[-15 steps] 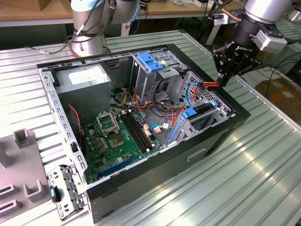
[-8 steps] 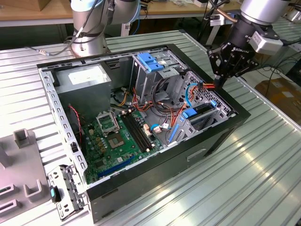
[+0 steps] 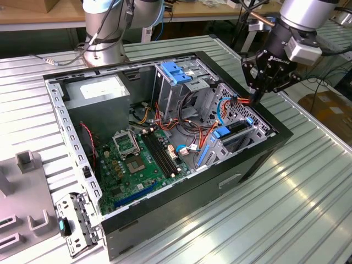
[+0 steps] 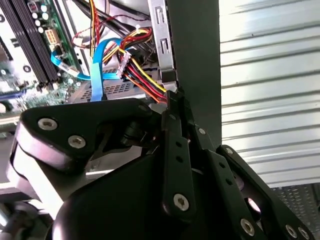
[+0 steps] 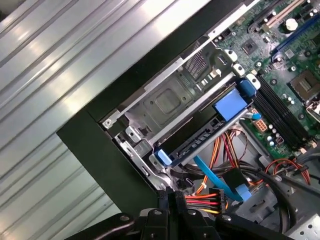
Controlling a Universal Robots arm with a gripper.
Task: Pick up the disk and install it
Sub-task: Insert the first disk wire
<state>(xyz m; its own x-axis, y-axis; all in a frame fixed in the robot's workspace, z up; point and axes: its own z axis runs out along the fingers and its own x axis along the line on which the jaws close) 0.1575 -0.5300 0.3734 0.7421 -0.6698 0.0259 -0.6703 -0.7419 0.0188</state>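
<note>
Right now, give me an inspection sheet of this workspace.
Surface: ribbed metal table, carrying an open computer case.
Job's things: disk, blue-railed, lies slotted in the drive cage.
Clutter: grey moulded fixture at the exterior view's left.
Grippers: gripper shut, tip at the case's edge beside the cage.
Cables: blue data cable and red-yellow-black wire bundle close to the gripper.
Surroundings: another robot arm's base behind the case.

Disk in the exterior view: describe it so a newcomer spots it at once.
Find the open black computer case on the ribbed table, then the low metal drive cage at its corner on the exterior view's right, just below the hand. The disk is the flat dark slab slotted in that cage; blue side rails set it apart from the cables beside it.
</note>
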